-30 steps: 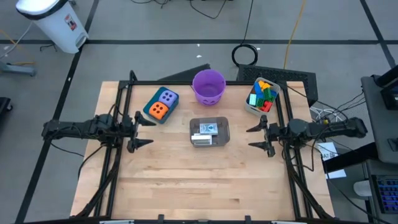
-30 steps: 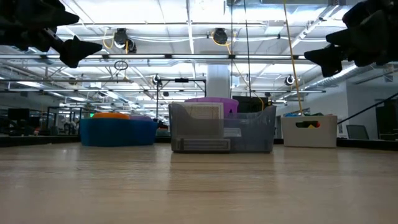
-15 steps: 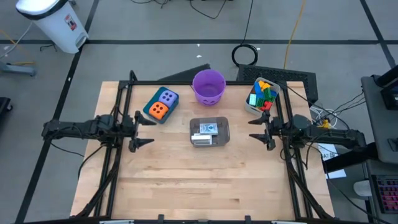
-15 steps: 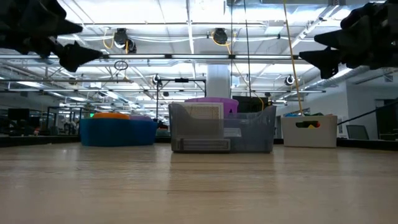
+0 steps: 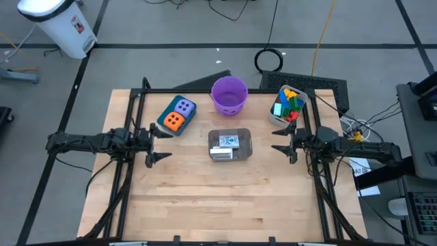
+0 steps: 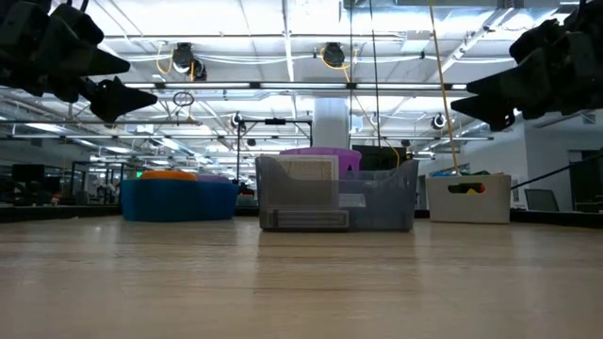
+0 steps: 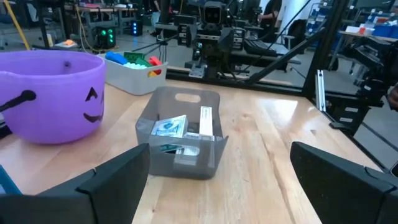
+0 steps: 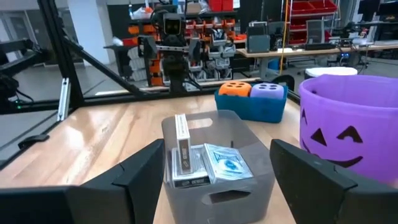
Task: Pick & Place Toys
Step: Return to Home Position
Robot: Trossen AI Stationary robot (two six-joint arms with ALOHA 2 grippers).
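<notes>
Now:
- Orange die (image 5: 175, 121) and purple die (image 5: 184, 106) lie side by side in the blue bin (image 5: 163, 120), pips up, at the back left of the counter (image 5: 218, 205).
- Blocks (image 5: 289, 106), red, green, blue and yellow, are heaped in a white tub (image 5: 274, 116) at the back right edge.
- Cards (image 5: 231, 141) are in the clear tub (image 5: 244, 137) at mid-counter, some standing on edge; the purple bucket (image 5: 229, 94) is just behind it.
- Left gripper (image 5: 162, 145) hovers above the left side, near the bin; its fingers (image 7: 106, 180) are spread wide, grasping nothing.
- Right gripper (image 5: 277, 141) hovers above the right side, facing the clear tub; its fingers (image 8: 124, 180) are likewise released.
- Open wood lies between each gripper and the clear tub; the whole front half of the counter is bare wood.
</notes>
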